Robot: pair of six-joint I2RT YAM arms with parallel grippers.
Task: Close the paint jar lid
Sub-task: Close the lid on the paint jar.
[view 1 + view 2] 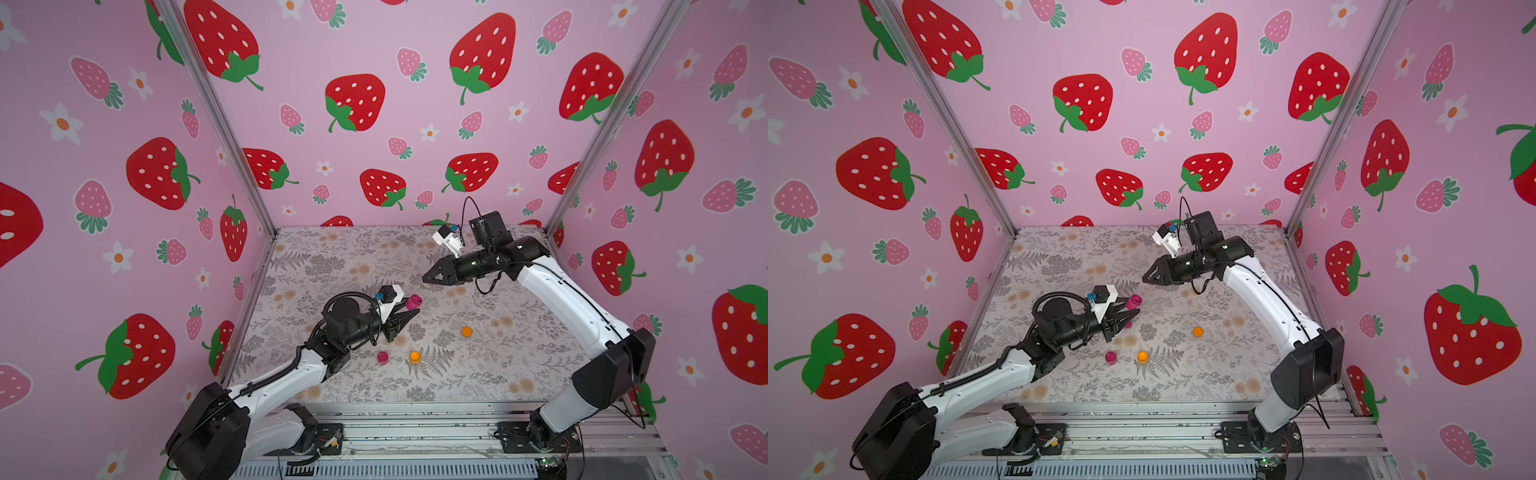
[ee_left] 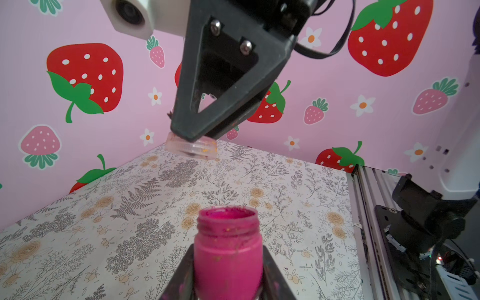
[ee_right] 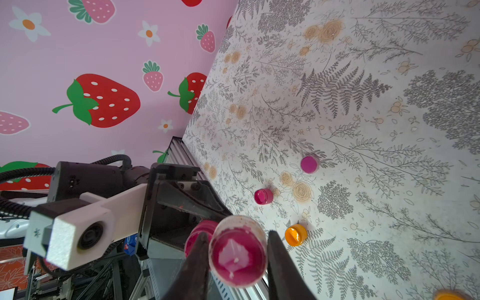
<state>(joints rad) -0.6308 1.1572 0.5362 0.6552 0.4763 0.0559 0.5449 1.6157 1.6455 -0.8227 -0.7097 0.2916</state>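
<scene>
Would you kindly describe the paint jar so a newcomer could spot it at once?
Follow the left arm to its jaws, above the floral table. The paint jar is the open magenta pot clamped there; the other pots stand on the table.

There are three paint pots in total. One is orange. Two are pink-magenta: the paint jar (image 1: 413,301) and a magenta pot (image 1: 382,357). Three loose lids (image 3: 237,250). Two robot arms (image 1: 286,374) (image 1: 557,299).
</scene>
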